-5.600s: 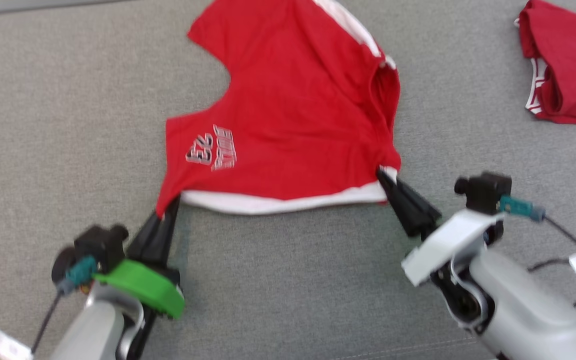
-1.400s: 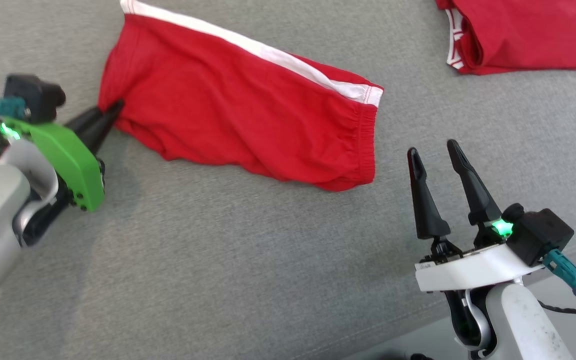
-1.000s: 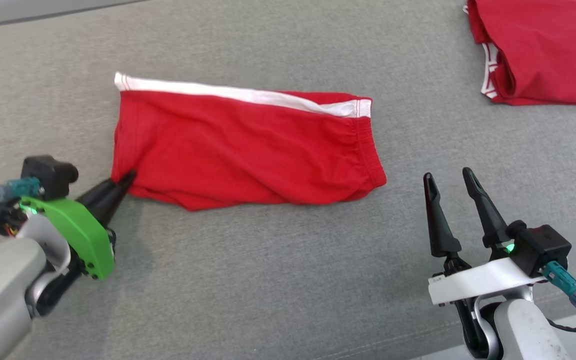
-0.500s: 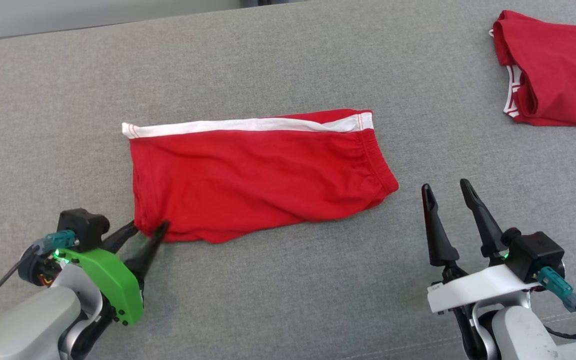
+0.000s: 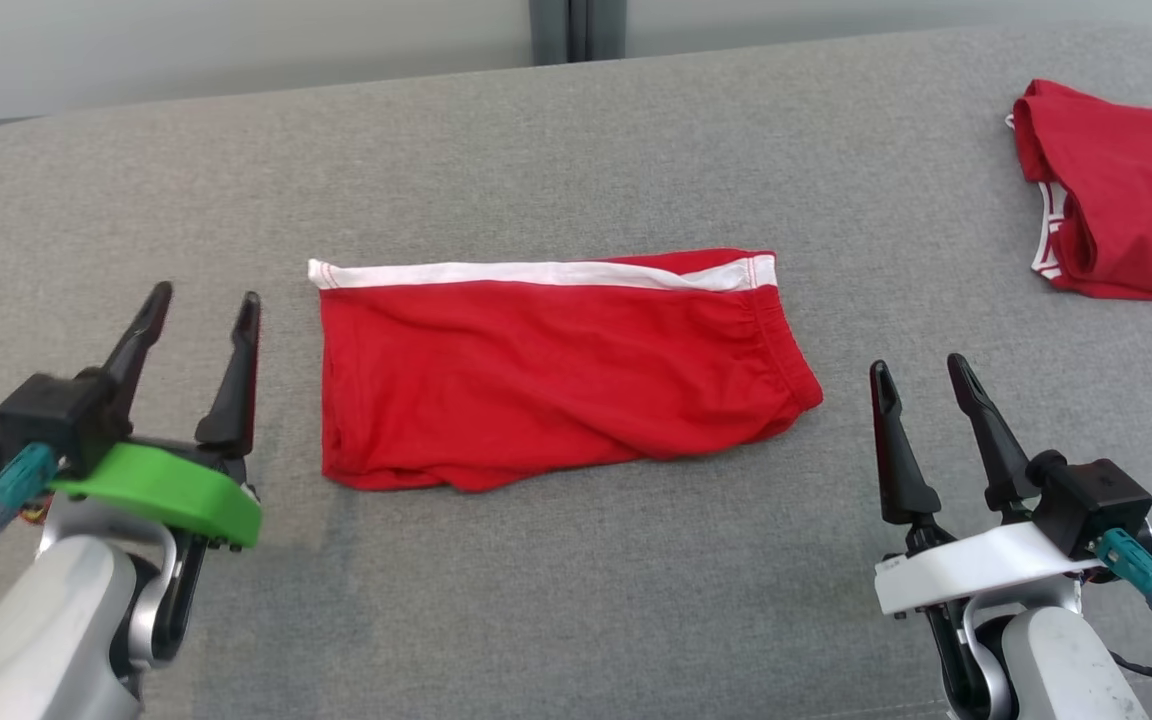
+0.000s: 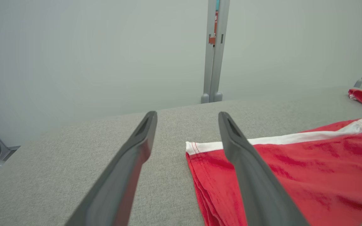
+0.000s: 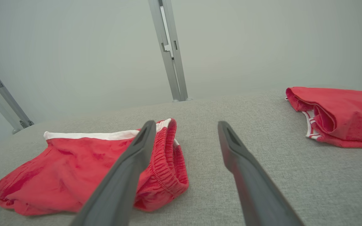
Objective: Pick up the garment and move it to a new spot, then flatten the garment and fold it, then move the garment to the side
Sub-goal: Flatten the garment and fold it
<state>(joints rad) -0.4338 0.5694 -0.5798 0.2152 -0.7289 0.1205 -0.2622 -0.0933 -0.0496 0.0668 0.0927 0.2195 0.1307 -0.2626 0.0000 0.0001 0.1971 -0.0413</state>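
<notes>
The garment (image 5: 556, 375), red shorts with a white side stripe, lies folded in half and flat on the grey cushion in the middle of the head view. Its elastic waistband points right. To its left hovers my left gripper (image 5: 204, 300), open and empty, fingers apart from the cloth. My right gripper (image 5: 921, 368) stands open and empty just right of the waistband. In the left wrist view the garment (image 6: 294, 169) sits right of my left gripper (image 6: 187, 114). The right wrist view has the garment (image 7: 83, 169) left of my right gripper (image 7: 185, 124).
A second folded red garment (image 5: 1126, 215) lies at the far right of the grey cushion (image 5: 576, 620). It is also in the right wrist view as a red garment (image 7: 338, 114). A pale wall with a grey post (image 5: 576, 30) stands behind the cushion's far edge.
My left gripper has opened and let go of the garment's lower left corner, then drawn back to the left. The garment stays flat. The head camera has tilted up, so the whole picture has shifted.
</notes>
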